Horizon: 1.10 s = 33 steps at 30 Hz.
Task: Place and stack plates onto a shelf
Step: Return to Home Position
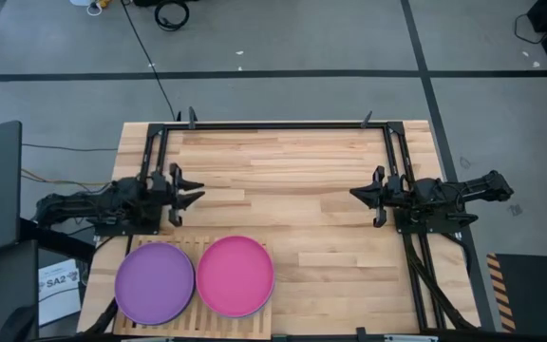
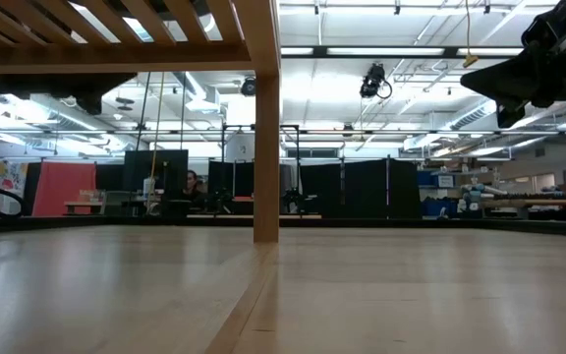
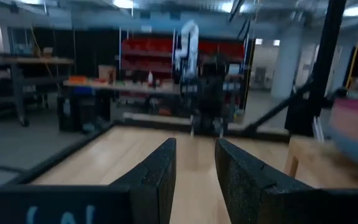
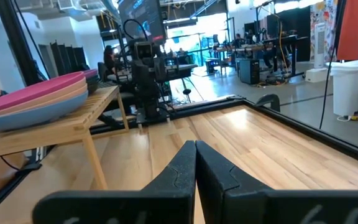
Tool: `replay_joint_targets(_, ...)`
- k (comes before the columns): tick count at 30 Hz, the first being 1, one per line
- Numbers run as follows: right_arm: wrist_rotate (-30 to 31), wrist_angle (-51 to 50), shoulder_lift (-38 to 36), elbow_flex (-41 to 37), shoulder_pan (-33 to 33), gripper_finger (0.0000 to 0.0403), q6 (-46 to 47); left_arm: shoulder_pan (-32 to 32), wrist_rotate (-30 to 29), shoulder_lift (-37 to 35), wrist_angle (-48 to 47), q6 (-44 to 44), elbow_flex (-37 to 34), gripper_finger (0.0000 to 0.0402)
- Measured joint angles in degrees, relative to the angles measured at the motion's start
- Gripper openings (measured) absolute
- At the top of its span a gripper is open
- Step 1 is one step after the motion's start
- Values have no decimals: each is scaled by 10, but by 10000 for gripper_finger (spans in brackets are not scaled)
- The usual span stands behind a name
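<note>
The shelf (image 1: 196,246), a light wooden slatted rack on legs, stands at the table's near left. Two stacks of plates rest on its slats, one with a purple plate (image 1: 154,282) on top and one with a magenta plate (image 1: 235,275) on top. In the right wrist view the magenta stack (image 4: 36,99) shows salmon and blue plates beneath. My left gripper (image 1: 194,195) (image 3: 194,168) hovers open and level just beyond the shelf's far edge, with nothing between its fingers. My right gripper (image 1: 357,195) (image 4: 196,152) is shut and empty at mid right, pointing toward the left arm.
A black metal frame (image 1: 283,124) runs along the table's far edge and down both sides. Bare wooden tabletop (image 1: 288,190) lies between the two grippers. From table height the shelf's leg (image 2: 266,118) and its slats (image 2: 116,39) fill the upper left.
</note>
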Motion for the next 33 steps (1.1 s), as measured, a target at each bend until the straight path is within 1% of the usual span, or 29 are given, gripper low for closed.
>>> replay_joint_targets(6,0,2,0,0,0,13,0,0,1,1,-79,0,0,116)
replay_joint_targets(33,0,2,0,0,0,13,0,0,1,0,-65,-1,-1,116)
